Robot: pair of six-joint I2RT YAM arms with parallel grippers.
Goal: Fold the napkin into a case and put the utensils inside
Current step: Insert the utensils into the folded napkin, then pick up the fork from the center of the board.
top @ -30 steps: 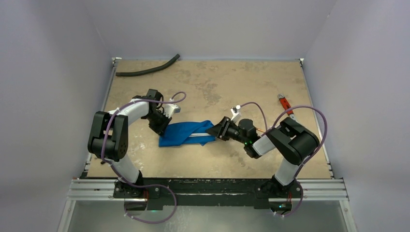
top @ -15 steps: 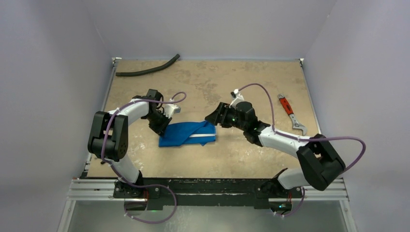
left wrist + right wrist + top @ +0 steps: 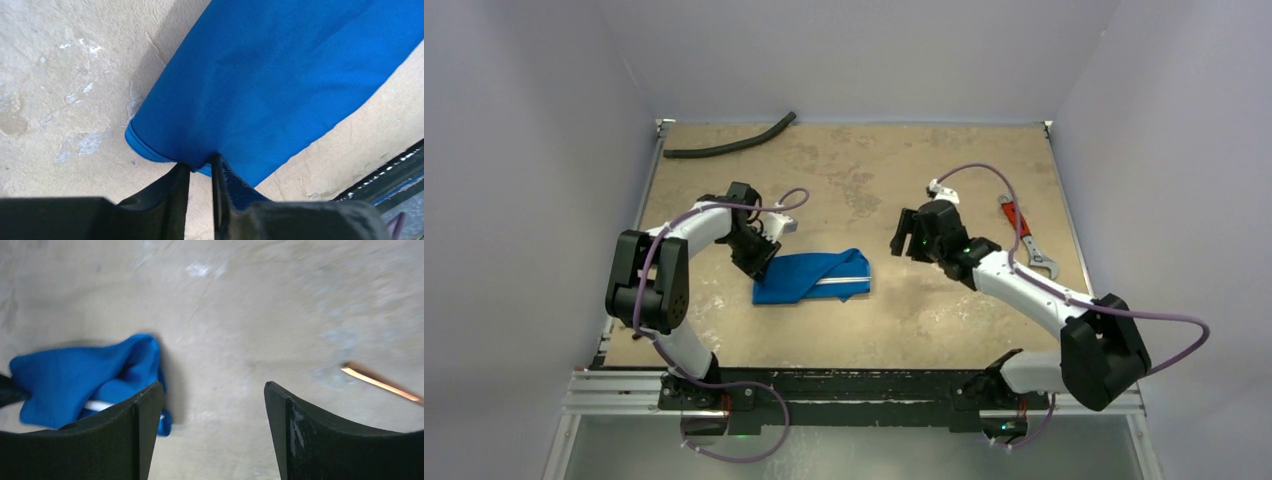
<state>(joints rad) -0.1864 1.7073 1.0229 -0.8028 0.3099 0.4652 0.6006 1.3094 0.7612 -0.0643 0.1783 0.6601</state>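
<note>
White links (image 3: 699,222), black joints (image 3: 649,282) — purple cables (image 3: 984,166) (thin, looping) along both arms (image 3: 1024,290).

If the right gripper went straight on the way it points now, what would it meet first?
Most likely bare table: the right gripper is open with only tabletop between its fingers. The napkin lies to one side of that line, a copper utensil to the other. Depth is unclear.

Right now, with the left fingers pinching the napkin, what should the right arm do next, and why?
Probably reach the open right fingers toward the copper utensil lying bare on the table; a silver piece sits in the napkin, whose edge the left fingers hold.
</note>
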